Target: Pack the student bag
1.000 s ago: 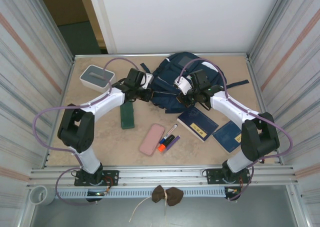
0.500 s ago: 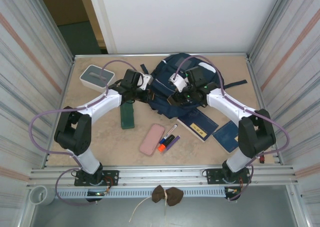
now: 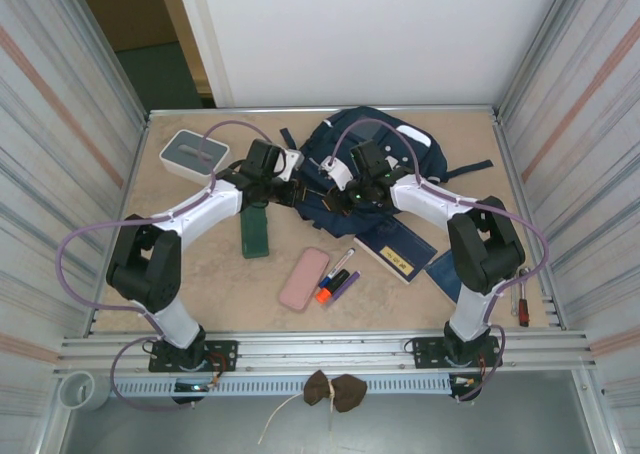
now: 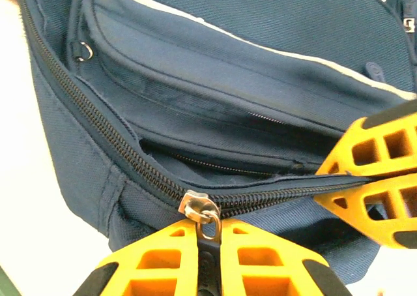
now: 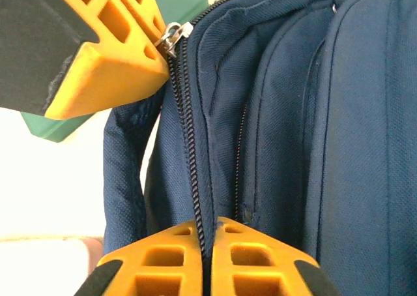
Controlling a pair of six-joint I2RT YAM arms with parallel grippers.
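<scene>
The student bag lies at the upper centre of the desk, close to the back wall. Both arms reach for it from their bases at the bottom of the overhead view.

The left arm rises from the lower left, bends at an elbow near the left edge and stretches up and to the right, so its wrist sits at the bag's left side. The right arm climbs the right side, folds sharply at its elbow and doubles back to the left, with its wrist over the bag's lower middle. The two wrists are close together.

In the left wrist view, the left hand sits at the bottom of the frame. Its orange fingers are pressed together, pinching the silver zipper pull.

In the right wrist view, the right hand is also at the bottom of the frame. Its fingers are squeezed together on the zipper track, which runs straight up from between them to the pull at the upper left. Across that stretch between the two hands, the teeth lie in two separate rows.

A white-and-grey box sits on the desk at the upper left. Below the bag lie a green case, a pink case, some markers and two blue booklets.
</scene>
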